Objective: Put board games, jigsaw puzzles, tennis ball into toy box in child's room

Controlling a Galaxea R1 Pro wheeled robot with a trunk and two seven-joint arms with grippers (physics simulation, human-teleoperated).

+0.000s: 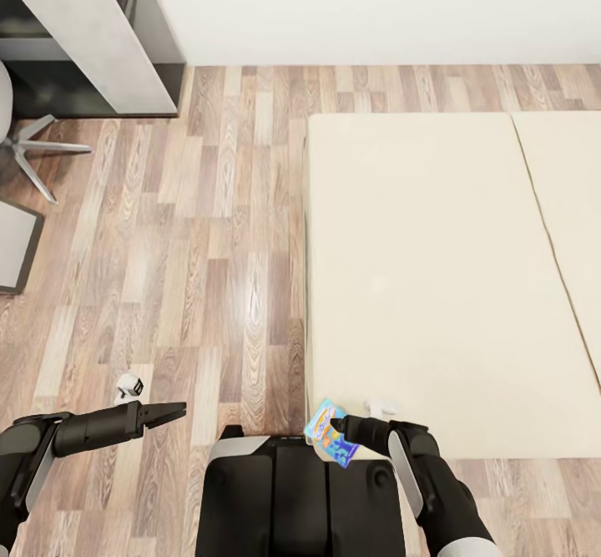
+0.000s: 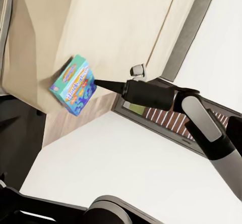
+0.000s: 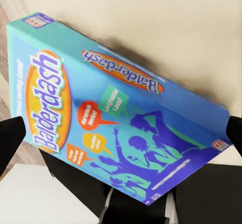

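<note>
1. Progress: one board game (image 1: 331, 432) is picked up, held in the air by the right gripper (image 1: 340, 428) just off the near corner of the bed (image 1: 417, 273), over the robot's base
2. The bed top in view is bare: no second game visible on it. Judged: the task is early, since this game is not yet boxed; table, toy box, puzzles and ball are out of frame, status unknown
3. Right fingers (image 3: 11, 138) are clamped on the game, one on each short end, the printed face toward the wrist camera and the box tilted
4. Left gripper (image 1: 163, 412) hangs over the floor, well apart from the bed, nothing in it; whether its fingers are parted I cannot tell
</note>
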